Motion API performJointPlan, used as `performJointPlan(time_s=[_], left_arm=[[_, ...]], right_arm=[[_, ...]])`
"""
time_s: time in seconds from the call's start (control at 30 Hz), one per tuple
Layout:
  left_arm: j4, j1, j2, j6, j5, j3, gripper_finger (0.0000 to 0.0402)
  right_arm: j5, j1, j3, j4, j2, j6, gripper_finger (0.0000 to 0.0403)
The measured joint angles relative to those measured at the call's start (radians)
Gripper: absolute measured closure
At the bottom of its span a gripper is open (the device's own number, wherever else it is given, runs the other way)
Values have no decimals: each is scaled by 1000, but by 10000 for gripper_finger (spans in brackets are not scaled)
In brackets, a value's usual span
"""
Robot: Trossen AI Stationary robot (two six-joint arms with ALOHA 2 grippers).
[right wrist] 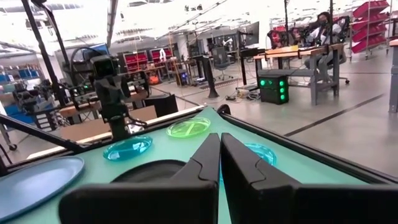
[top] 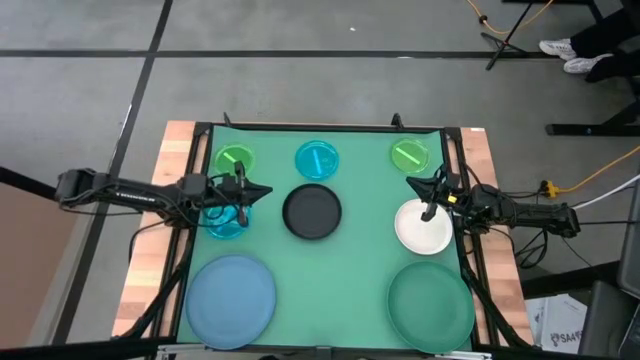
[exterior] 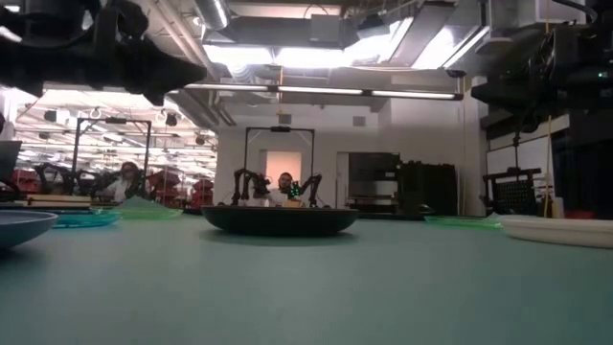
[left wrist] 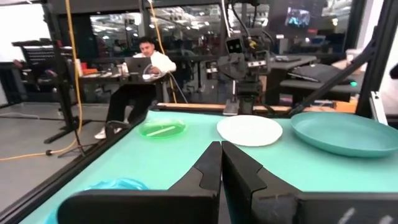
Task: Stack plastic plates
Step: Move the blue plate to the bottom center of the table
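Observation:
Eight round plates lie flat on the green mat. Along the far edge are a small green plate point(top: 235, 158), a small cyan plate point(top: 317, 158) and another small green plate point(top: 409, 154). In the middle row are a second small cyan plate point(top: 225, 222), the black plate point(top: 312, 211) and the white plate point(top: 423, 227). The large blue plate point(top: 232, 297) and the large dark green plate point(top: 430, 305) lie near. My left gripper point(top: 264, 192) is shut and hovers beside that second cyan plate. My right gripper point(top: 412, 183) is shut and hovers by the white plate's far edge.
Wooden table borders point(top: 150, 250) and a black frame point(top: 320, 128) surround the mat. Bare mat point(top: 335, 290) lies between the two large plates. People sit at desks point(left wrist: 146, 59) in the room beyond the table.

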Motion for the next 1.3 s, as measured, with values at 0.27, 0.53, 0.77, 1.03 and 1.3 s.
performJointPlan(time_s=[0.27, 0.53, 0.77, 1.03, 1.3], left_arm=[[-1, -34, 190, 19, 0, 128, 396], [-2, -69, 359, 14, 0, 223, 396], [-53, -110, 514, 44, 36, 335, 396], [-47, -125, 620, 62, 31, 450, 392], [-394, -119, 621, -50, 30, 540, 309]], right_arm=[[0, 0, 0, -22, 0, -2, 393], [-1, 0, 0, -53, 0, -3, 393], [-4, 0, 1, -56, 0, -3, 393], [-28, 0, 2, -60, 0, -3, 393], [-28, 0, 2, -61, 0, -3, 393]])
